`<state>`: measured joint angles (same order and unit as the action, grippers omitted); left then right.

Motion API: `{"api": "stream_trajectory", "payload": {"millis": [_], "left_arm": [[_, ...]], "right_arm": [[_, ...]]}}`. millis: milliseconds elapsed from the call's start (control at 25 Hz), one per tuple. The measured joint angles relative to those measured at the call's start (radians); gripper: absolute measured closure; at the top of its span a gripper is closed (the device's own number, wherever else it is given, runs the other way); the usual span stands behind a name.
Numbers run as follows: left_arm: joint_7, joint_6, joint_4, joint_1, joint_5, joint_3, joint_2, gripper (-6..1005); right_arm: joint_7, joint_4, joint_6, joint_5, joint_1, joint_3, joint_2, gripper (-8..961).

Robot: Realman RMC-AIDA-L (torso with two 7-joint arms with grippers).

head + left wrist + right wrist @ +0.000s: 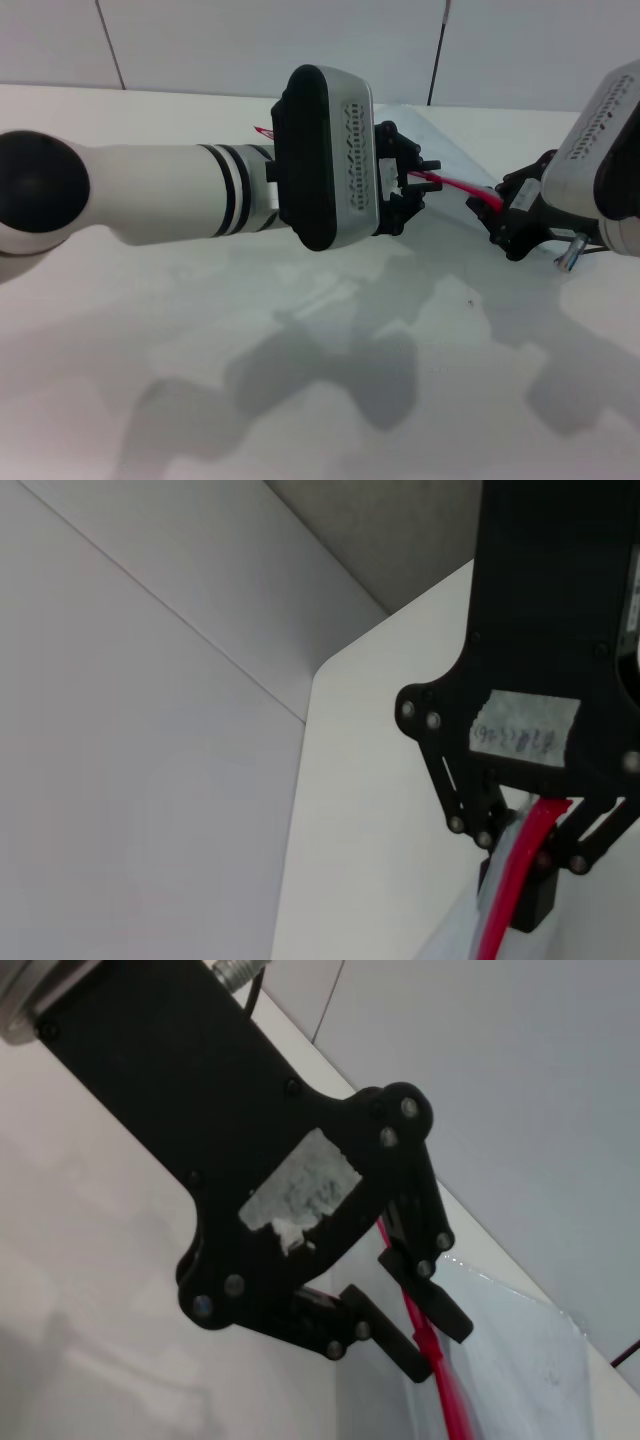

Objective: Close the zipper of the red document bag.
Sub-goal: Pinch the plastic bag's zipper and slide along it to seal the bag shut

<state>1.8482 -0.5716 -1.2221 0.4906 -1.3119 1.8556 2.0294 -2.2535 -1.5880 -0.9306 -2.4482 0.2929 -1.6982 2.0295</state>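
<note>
Start on your left: the left arm reaches across the white worktop from the left edge of the head view, its wrist housing turned toward the camera. Its left gripper sits near the middle of the scene, at the far side of the worktop. In the left wrist view you can see its black fingers clenched on the zipper, with the bright red strip running out between them.

Moving right, the zipper shows as a thin red line stretched between the two grippers, held up off the worktop. A small bit of red also shows behind the left wrist. The document bag is the pale, see-through pouch lying behind and under that red line, at the far side of the worktop toward the wall. Much of it is hidden by the left arm. You cannot make out the slider in any view.

Further right, the right gripper holds the other end of the visible red strip. The right wrist view shows its fingers closed on the zipper, with the pouch's clear plastic just beyond them.
</note>
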Motion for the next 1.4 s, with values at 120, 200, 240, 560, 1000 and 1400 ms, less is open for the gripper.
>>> {"api": "stream_trajectory", "payload": {"millis": [120, 200, 240, 560, 1000, 1400], "left_arm": [[0.003, 0.017, 0.0, 0.001, 0.0, 0.013, 0.0, 838], [0.005, 0.021, 0.0, 0.002, 0.0, 0.017, 0.0, 841], [0.005, 0.021, 0.0, 0.002, 0.0, 0.017, 0.0, 841], [0.006, 0.021, 0.001, 0.004, -0.006, 0.017, 0.0, 843], [0.003, 0.021, 0.003, 0.004, -0.007, 0.026, 0.0, 846], [-0.002, 0.021, 0.003, 0.002, -0.009, 0.027, 0.0, 864]], "right_arm": [[0.0, -0.001, -0.001, 0.0, 0.0, 0.0, 0.0, 904], [0.0, -0.001, -0.001, 0.0, 0.0, -0.001, 0.0, 904], [0.0, -0.001, -0.001, 0.0, 0.0, -0.001, 0.0, 904], [0.0, -0.001, -0.001, 0.0, 0.0, -0.001, 0.0, 904], [0.0, 0.002, -0.001, 0.0, 0.003, -0.001, 0.0, 904], [0.0, 0.003, -0.001, 0.0, 0.006, 0.003, 0.0, 904]]}}
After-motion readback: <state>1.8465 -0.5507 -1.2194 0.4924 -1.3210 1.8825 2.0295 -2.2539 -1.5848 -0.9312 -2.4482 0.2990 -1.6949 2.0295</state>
